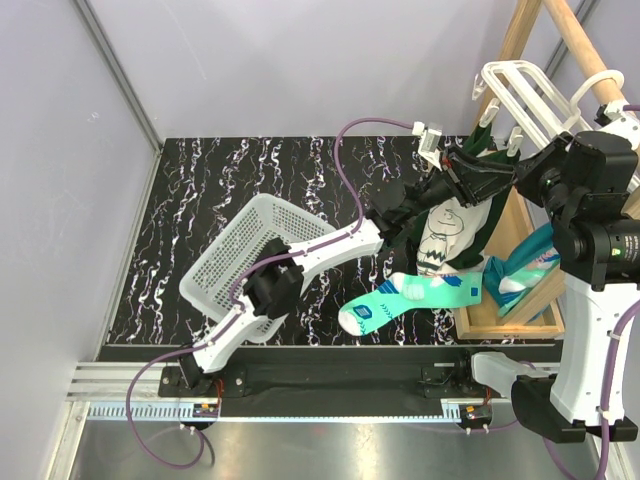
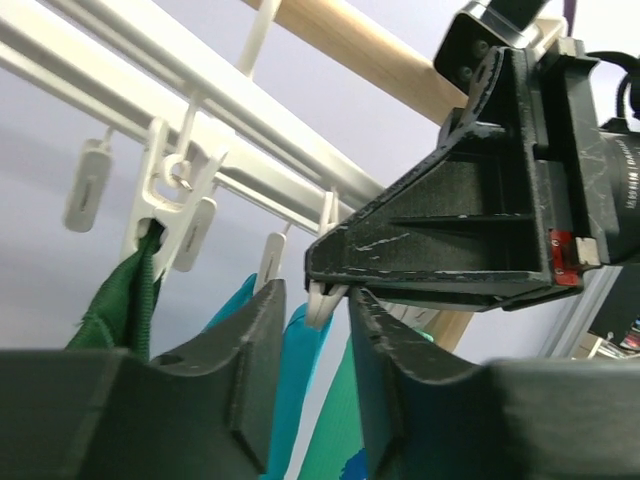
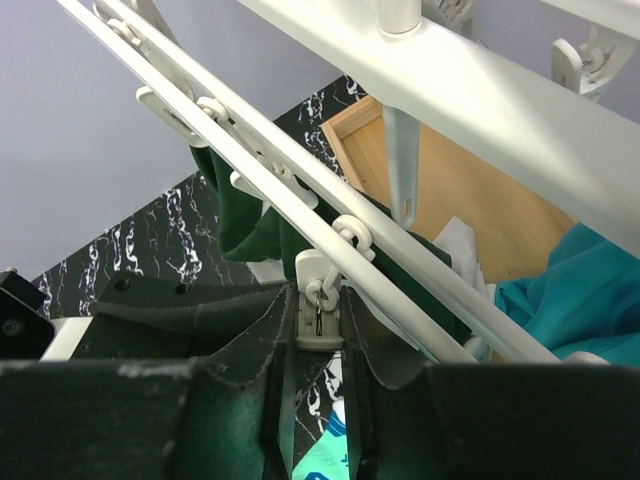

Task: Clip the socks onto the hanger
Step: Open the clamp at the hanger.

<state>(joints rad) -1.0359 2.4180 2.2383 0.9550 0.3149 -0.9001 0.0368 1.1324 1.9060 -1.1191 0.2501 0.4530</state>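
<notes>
Grey smooth walls stand around a black table [image 1: 200,190] with white marble-like veins. At the right, the hanger [image 1: 523,88], a white plastic frame of thin straight bars, hangs on a round wooden pole [image 1: 585,45]. A white mesh basket [image 1: 235,245] lies tilted on the table.

The right gripper [image 3: 320,308] has its dark, scratched fingers pressed on both flat sides of one small white clip [image 3: 320,330] under a bar. The left gripper [image 2: 315,300] stands just below the same clip with only a narrow gap between its fingers. Soft teal cloth shows in this gap, but I cannot tell if it is gripped.

One mint-green sock [image 1: 415,292] with white toe and blue patch stretches out below both grippers, near the table's front edge. A dark green cloth [image 2: 120,300] hangs from another clip.
</notes>
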